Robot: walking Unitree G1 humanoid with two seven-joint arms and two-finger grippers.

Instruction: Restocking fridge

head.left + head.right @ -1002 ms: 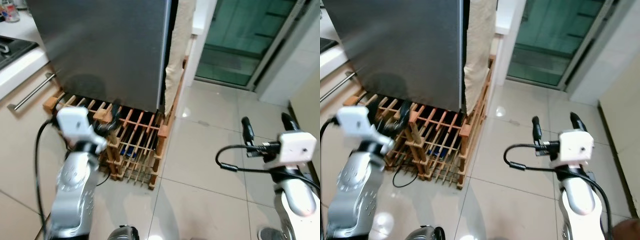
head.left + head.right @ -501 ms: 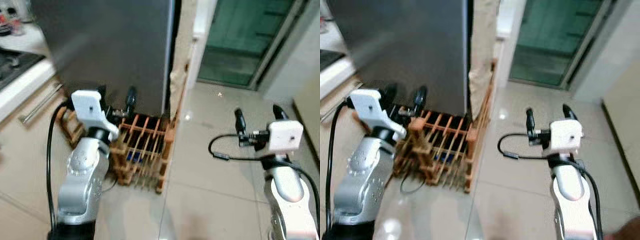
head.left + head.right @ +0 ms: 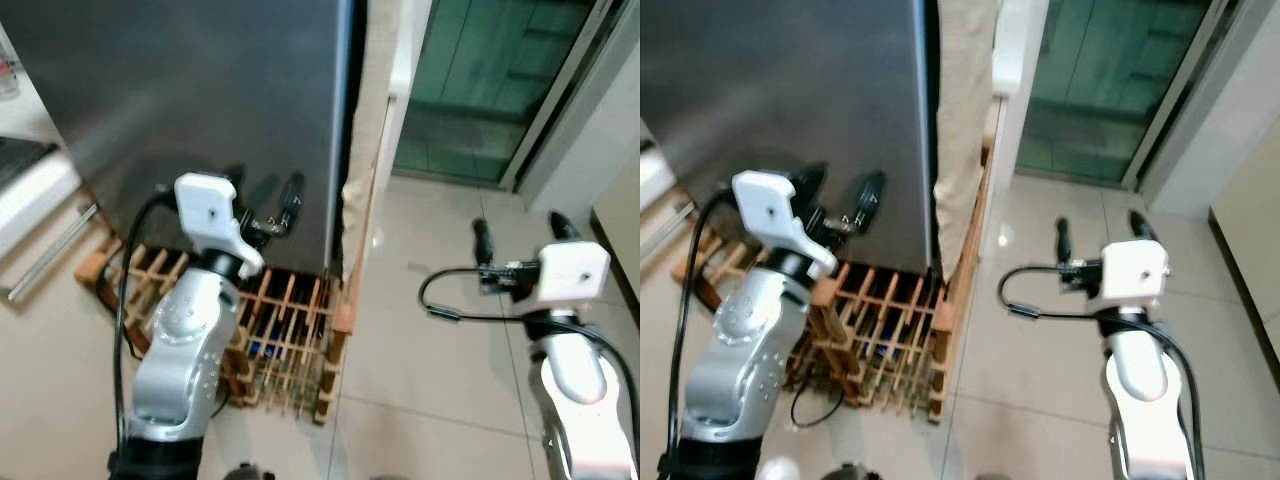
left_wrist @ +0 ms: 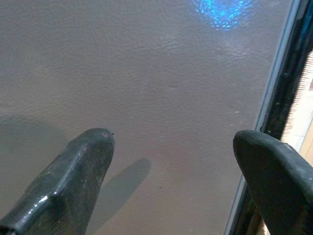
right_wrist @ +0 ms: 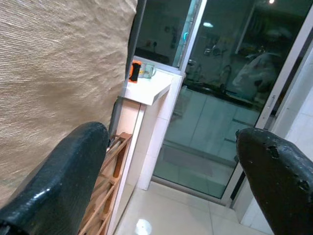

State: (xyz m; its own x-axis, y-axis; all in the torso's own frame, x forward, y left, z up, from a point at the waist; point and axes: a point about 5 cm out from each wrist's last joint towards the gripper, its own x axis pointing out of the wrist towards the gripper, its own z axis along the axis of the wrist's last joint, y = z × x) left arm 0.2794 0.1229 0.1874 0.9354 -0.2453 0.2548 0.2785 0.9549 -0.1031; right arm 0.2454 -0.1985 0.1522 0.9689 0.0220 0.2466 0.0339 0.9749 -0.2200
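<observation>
- Brushed grey steel is the fridge (image 3: 200,100), which takes the upper part of the head views from about 9 to 12 o'clock; its door is closed, and its right edge runs down as a dark line near the middle.
- The left gripper (image 3: 262,205) is raised in front of the lower part of this door, at about 11 o'clock from the centre; its two black fingers (image 4: 73,171) are spread apart and hold nothing; in the left wrist view they point at the grey door surface, near the dark edge strip, and I cannot tell if they touch it.
- A wooden rack (image 3: 285,340) of slats stands on the floor under and before the fridge, at about 7 o'clock; dark things lie inside it, too small to name.
- A beige cloth (image 3: 960,130) hangs just beside the right edge of the fridge.
- The right gripper (image 3: 518,232) is held over the pale floor tiles (image 3: 430,350) at about 3 o'clock, well apart from the fridge; its fingers are open and empty.
- A green glass door (image 3: 490,80) is at about 1 o'clock.
</observation>
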